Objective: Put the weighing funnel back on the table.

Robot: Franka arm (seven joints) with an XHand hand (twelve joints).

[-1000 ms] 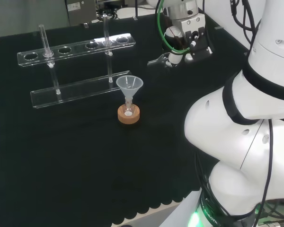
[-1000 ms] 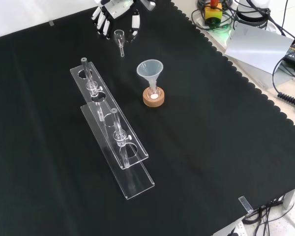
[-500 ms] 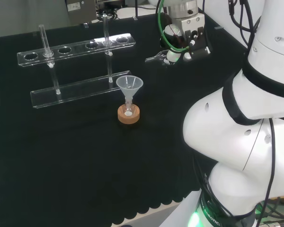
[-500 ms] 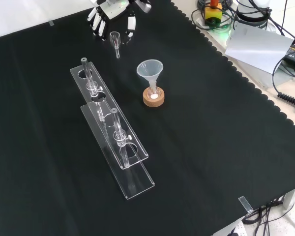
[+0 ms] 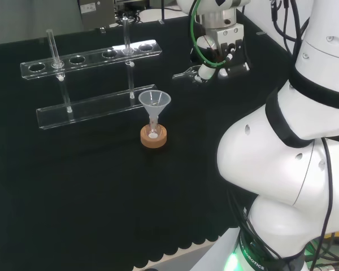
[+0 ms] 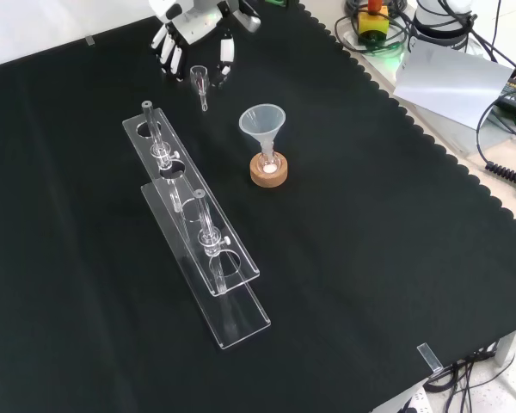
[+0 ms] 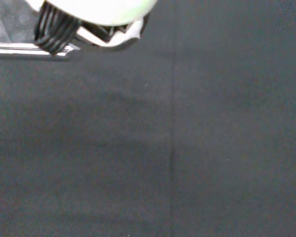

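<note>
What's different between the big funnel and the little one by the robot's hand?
The funnel is a wide cone; the weighing funnel is much smaller, a little cup with a short stem. The funnel stands mouth up in a flask on a cork ring; the weighing funnel is held in the hand. Both are clear.

In the front view the funnel [image 6: 262,120] stands in a flask [image 6: 267,160] on a cork ring [image 6: 268,175] in the middle of the cloth [image 6: 370,258], the rack [image 6: 198,232] to its left, the weighing funnel [image 6: 199,80] near the far edge.
</note>
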